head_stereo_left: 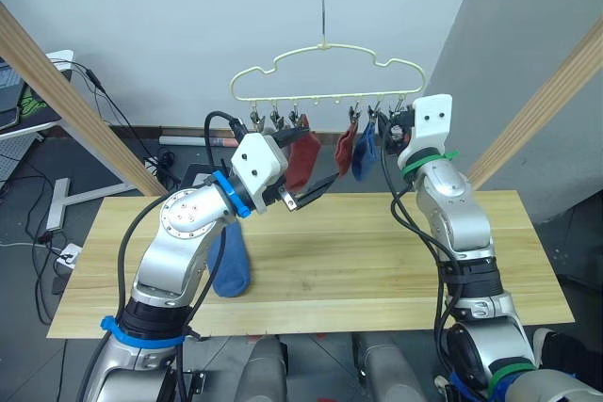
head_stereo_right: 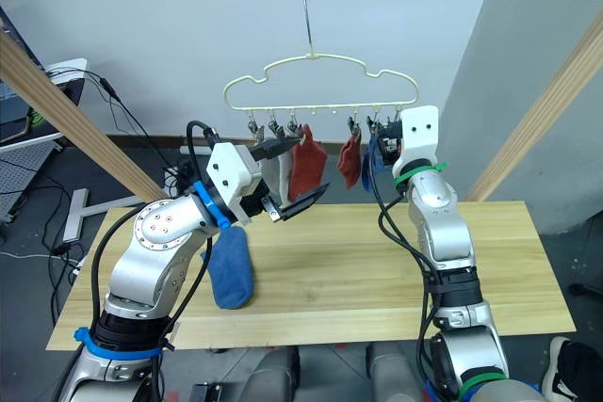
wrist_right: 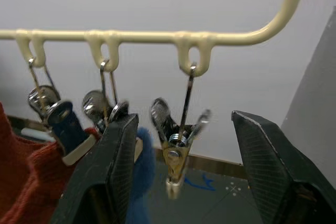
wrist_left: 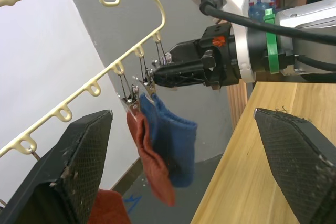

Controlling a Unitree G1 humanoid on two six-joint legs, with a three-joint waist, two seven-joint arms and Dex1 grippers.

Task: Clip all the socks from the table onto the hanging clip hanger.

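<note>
One blue sock [head_stereo_left: 231,265] lies on the table [head_stereo_left: 377,261], below and behind your left gripper [head_stereo_right: 294,197]. Up on the clip hanger [head_stereo_left: 325,72] you already have several socks clipped: a rust-red sock [head_stereo_left: 303,159] with a light grey sock [head_stereo_right: 280,167] just beside it, right above your left gripper's fingertips, and another rust-red sock [wrist_left: 149,156] touching a blue hung sock [wrist_left: 176,145] just beside your right gripper [wrist_right: 178,171]. (I count four hung; whether a fifth hides behind them I cannot tell.) So most of the job looks done, with at least that table sock left.

Your right gripper is raised at the hanger's end, its jaws part open on either side of an empty metal clip [wrist_right: 176,140], not touching it as far as I can tell, and holding nothing. Your left gripper is spread wide and empty, hanging in the air under the bar.
</note>
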